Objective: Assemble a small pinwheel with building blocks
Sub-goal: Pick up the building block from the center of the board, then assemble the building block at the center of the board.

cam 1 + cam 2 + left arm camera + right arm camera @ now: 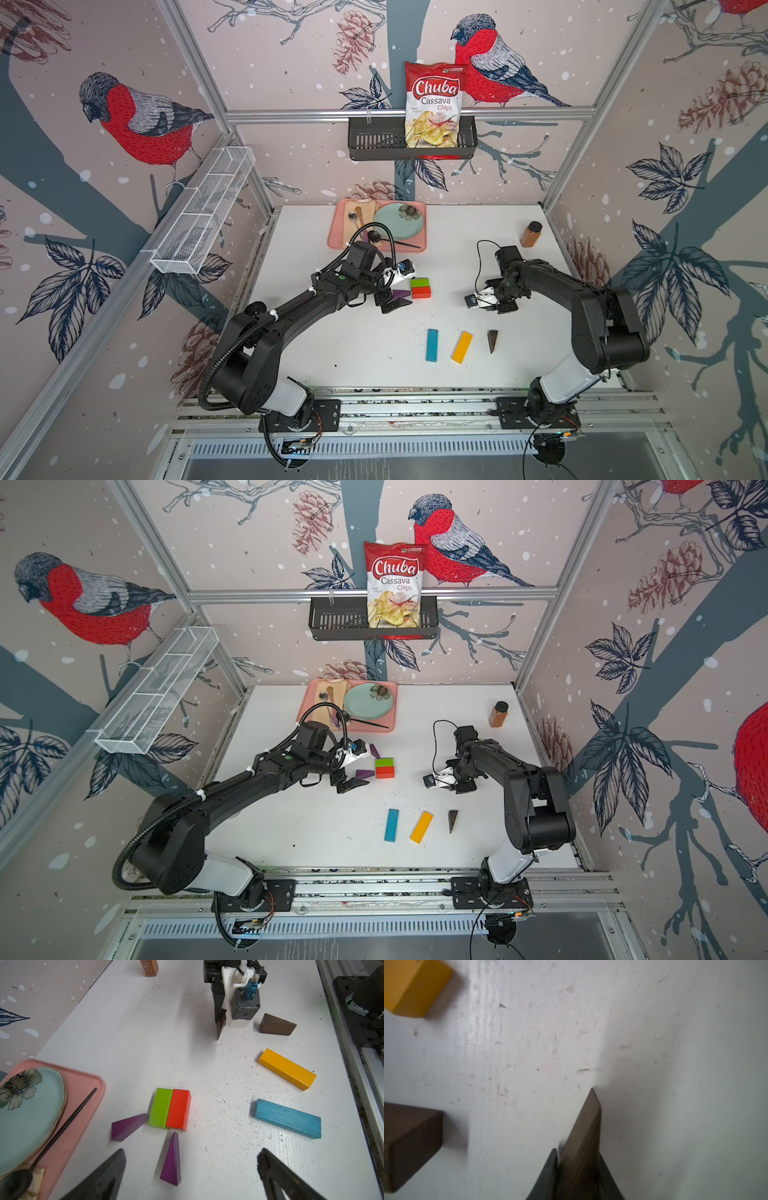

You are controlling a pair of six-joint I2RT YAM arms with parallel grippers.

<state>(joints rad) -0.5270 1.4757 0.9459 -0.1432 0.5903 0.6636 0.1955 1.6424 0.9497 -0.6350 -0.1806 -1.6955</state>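
Observation:
The green brick (pixel 160 1107) and red brick (pixel 178 1108) lie side by side as a square hub mid-table. One purple wedge (pixel 126 1127) touches the green brick's corner with its tip. A second purple wedge (pixel 171 1163) points at the red brick, a small gap between them. My left gripper (pixel 192 1153) stands open well above the table near this second wedge, holding nothing. My right gripper (pixel 577 1153) is shut on a dark brown wedge (pixel 220 1026), tip down at the table. Another brown wedge (pixel 277 1025), the yellow bar (pixel 287 1069) and the blue bar (pixel 287 1119) lie loose nearer the front.
A pink tray (pixel 419 245) with a teal plate (pixel 399 222), spoon and chopstick sits at the back. A brown spice bottle (pixel 530 234) stands back right. On the walls hang a black basket (pixel 374 141) holding a chips bag and a white mesh shelf (pixel 203 212).

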